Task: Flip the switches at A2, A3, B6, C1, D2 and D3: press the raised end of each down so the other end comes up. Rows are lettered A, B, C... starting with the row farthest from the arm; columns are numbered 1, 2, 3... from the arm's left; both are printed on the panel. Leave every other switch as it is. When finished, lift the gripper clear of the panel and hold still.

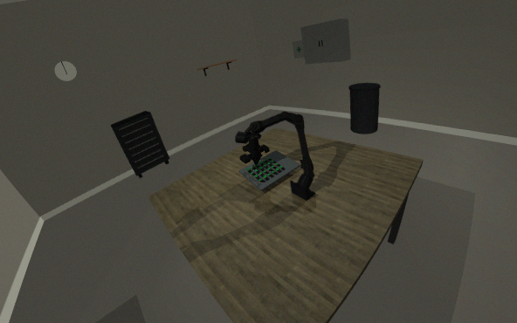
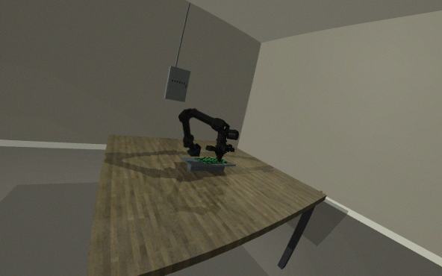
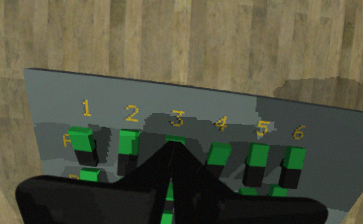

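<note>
Fingers [image 1: 256,162] [image 2: 219,160] pressed together over switch A3 [image 3: 175,138], mostly hidden; panel [image 1: 263,188] [image 2: 205,167] [image 3: 202,102] on counter [image 1: 251,244] [image 2: 155,216] [image 3: 182,40].

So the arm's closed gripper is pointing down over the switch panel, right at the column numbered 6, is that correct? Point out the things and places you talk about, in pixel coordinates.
Not column 6: the wrist view shows the gripper [image 1: 256,163] [image 2: 219,160] [image 3: 173,147] at column 3. It is closed and pointing down over the switch panel [image 1: 287,165] [image 2: 205,168] [image 3: 327,122].
</note>
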`<action>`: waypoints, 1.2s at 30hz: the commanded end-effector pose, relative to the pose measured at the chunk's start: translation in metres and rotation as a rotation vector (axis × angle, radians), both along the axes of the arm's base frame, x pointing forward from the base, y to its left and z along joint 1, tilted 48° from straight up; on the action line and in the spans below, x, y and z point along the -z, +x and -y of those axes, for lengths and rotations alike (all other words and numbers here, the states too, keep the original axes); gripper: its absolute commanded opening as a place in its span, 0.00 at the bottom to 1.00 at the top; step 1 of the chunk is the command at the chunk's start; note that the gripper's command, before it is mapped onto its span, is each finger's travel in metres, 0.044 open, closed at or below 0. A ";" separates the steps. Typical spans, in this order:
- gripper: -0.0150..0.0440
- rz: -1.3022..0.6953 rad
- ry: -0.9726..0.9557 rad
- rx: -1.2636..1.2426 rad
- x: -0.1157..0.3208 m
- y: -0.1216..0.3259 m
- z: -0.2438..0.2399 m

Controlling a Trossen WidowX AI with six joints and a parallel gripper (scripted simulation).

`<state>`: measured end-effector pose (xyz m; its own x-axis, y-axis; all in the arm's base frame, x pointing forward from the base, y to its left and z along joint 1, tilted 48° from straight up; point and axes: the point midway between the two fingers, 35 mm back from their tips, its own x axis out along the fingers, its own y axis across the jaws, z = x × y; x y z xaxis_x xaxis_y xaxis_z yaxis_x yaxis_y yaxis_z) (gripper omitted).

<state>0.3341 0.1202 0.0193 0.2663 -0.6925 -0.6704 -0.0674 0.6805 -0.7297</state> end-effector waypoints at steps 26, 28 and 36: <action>0.25 0.004 -0.009 -0.022 -0.092 -0.053 0.015; 0.25 0.003 -0.011 -0.022 -0.102 -0.064 0.032; 0.25 0.012 -0.009 -0.032 -0.093 -0.064 0.050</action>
<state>0.2697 0.0843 0.1207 0.2971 -0.6826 -0.6677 -0.0749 0.6804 -0.7290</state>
